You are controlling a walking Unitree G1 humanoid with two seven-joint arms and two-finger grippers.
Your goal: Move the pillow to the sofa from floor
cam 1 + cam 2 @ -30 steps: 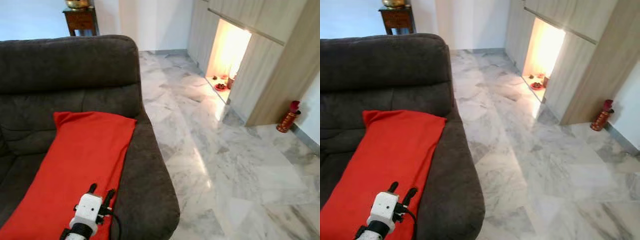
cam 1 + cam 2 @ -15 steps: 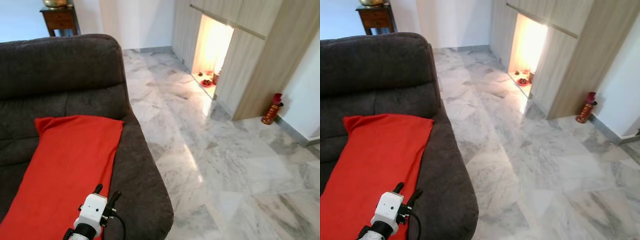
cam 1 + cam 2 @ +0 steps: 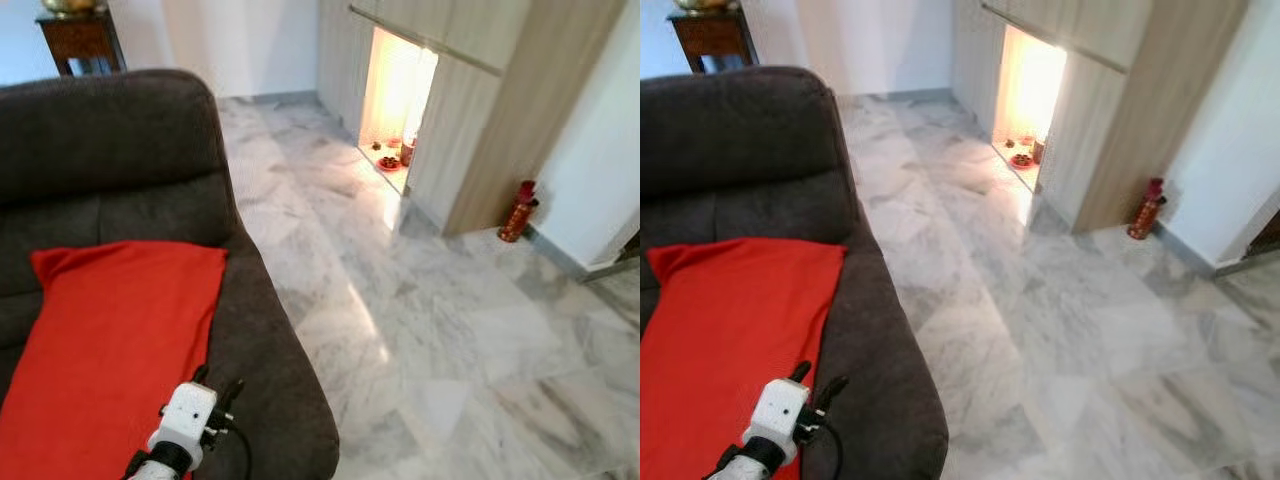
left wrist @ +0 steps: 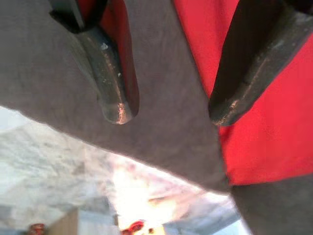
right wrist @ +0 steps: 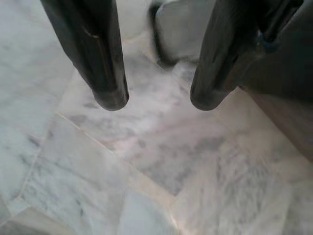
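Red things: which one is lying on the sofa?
The big red pillow lies flat on the dark sofa seat, beside the left gripper. The small red bottle-shaped thing stands upright on the marble floor by the wall.

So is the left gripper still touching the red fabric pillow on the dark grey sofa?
Apart. In the left wrist view, the left gripper has open fingers holding nothing, with the red pillow and grey sofa behind them.

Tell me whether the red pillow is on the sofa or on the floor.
On the sofa: the red pillow lies flat across the dark sofa seat, beside its armrest.
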